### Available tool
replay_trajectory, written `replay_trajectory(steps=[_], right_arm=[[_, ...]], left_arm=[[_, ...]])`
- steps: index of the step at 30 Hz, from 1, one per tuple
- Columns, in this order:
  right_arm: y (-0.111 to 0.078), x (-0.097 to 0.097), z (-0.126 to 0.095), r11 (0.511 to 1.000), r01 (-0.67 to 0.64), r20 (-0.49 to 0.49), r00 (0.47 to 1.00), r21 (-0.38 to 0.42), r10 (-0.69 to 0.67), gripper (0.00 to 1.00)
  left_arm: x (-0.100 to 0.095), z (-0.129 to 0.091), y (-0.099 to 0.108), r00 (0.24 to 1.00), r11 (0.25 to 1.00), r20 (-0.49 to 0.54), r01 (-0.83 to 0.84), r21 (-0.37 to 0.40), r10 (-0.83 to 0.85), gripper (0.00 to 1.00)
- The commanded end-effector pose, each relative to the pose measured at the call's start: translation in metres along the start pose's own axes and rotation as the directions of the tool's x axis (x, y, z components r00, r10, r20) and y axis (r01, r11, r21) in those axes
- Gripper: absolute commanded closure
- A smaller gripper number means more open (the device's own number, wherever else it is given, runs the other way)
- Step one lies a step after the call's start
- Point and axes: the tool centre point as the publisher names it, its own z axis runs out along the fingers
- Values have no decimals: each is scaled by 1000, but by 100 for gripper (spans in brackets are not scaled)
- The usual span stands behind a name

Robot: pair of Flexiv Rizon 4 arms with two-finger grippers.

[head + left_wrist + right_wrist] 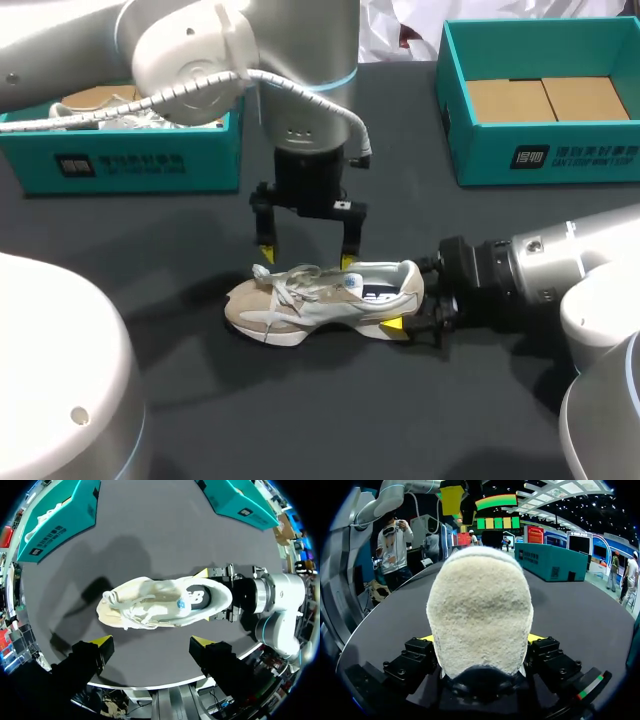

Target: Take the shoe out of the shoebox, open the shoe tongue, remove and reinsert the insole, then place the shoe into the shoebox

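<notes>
Clamped on the heel of the shoe (pixel 330 295) with the right end effector (pixel 205 595); spread above its laces with the left end effector (pixel 306 256). Sits upright on the tabletop (pixel 200 400). Probably light, soft on top, firmer at heel: pinch the tongue.

Gleaming white and silver, finishing in black and yellow.
Wearing glossy white rounded shells on the left arm (pixel 190 45), trailing a ribbed white cable (pixel 300 92) past a pale blue ring (pixel 345 79); showing brushed silver sleeves and a black collar on the right arm (pixel 545 265); carrying black blocks on the left gripper (pixel 307 255) and screw-studded black blocks on the right gripper (pixel 481 638), capping the fingers (pixel 102 641) in bright yellow wedges.
</notes>
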Motion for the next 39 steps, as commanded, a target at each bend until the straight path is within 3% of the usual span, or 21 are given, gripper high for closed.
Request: replay_trajectory(steps=[1, 4, 14, 28, 39], right_arm=[[1, 2, 1, 1000, -1, 1, 1000, 4, 1, 100], [1, 2, 1, 1000, -1, 1, 1000, 4, 1, 100], [1, 2, 1, 1000, -1, 1, 1000, 4, 1, 100], [1, 2, 1, 1000, -1, 1, 1000, 4, 1, 100], [1, 2, 1, 1000, -1, 1, 1000, 4, 1, 100]], left_arm=[[29, 12, -11, 999, 1000, 46, 14, -15, -13, 0], [39, 18, -16, 997, 999, 73, 40, 10, -40, 0], [39, 18, -16, 997, 999, 73, 40, 10, -40, 0], [62, 62, -36, 975, 995, 200, 103, 0, -101, 0], [56, 73, -44, 950, 988, 275, 152, -1, -145, 0]])
